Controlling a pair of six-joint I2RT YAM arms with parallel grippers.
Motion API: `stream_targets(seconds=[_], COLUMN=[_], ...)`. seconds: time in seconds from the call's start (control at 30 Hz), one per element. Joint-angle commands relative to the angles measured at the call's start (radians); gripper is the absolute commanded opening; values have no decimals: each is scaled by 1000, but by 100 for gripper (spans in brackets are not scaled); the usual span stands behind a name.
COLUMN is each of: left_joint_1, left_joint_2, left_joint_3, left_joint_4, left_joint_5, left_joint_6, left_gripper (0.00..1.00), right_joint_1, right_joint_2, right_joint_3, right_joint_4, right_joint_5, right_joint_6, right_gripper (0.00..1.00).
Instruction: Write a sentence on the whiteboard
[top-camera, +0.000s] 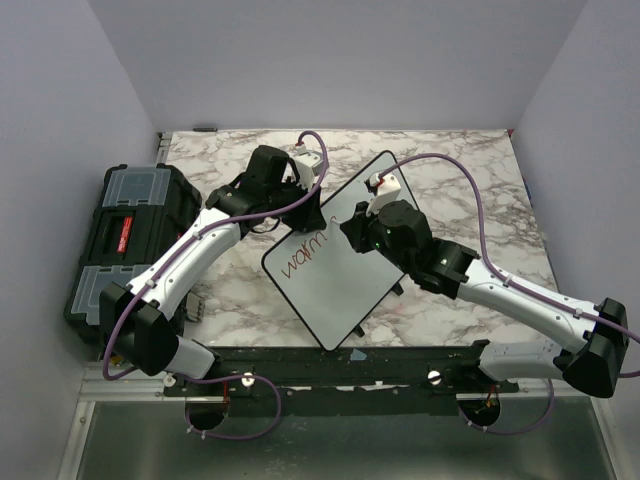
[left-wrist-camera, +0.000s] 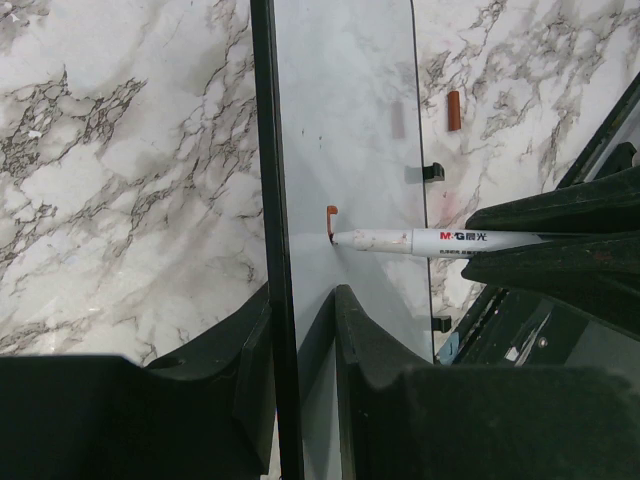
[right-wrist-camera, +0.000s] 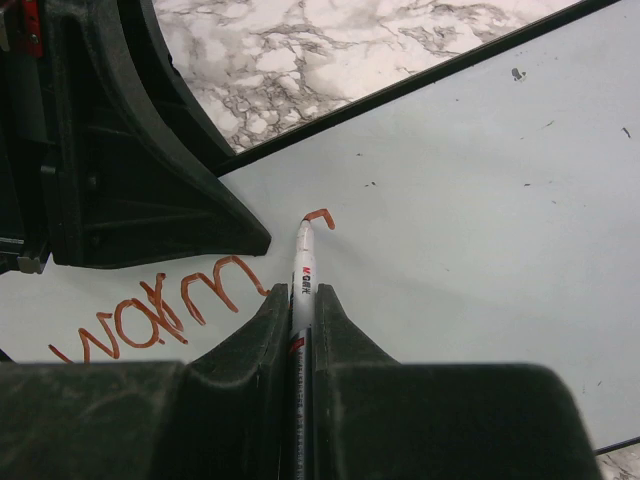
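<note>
The whiteboard (top-camera: 335, 275) lies tilted on the marble table. On it stands the sentence (top-camera: 302, 257) in red: "warm" (right-wrist-camera: 160, 315) and a short new curved stroke (right-wrist-camera: 320, 216). My left gripper (left-wrist-camera: 303, 330) is shut on the whiteboard's black rim (left-wrist-camera: 270, 200) at its far-left edge. My right gripper (right-wrist-camera: 303, 300) is shut on a white marker (right-wrist-camera: 302, 270). The marker's tip touches the board at the new stroke. The marker also shows in the left wrist view (left-wrist-camera: 430, 240), and the stroke does too (left-wrist-camera: 331, 215).
A black toolbox (top-camera: 120, 235) with clear lid compartments stands at the table's left edge. A red marker cap (left-wrist-camera: 453, 110) lies on the marble beyond the board. Walls close in the left, back and right sides.
</note>
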Motion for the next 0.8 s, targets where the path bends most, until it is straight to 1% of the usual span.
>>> stream_targets(seconds=[0.0,0.27,0.6,0.77], left_joint_1=[-32,-33,-34,-34], left_joint_2=[4,3,1,1], left_joint_3=[-15,-17,-16,-16], left_joint_4=[-64,-64,-63,-64], left_joint_5=[46,43,45,45], left_joint_6=[50,51,50,50], left_gripper=[0,0,0,0], right_joint_1=[0,0,0,1], right_joint_2=[0,-22,-17,-23], right_joint_3=[-32,-63,-60,-65], right_joint_4=[-30,-50,-94,-109], right_joint_5=[-49,-13,94,105], right_joint_6=[17,33,48,56], right_gripper=[1,1,1,1])
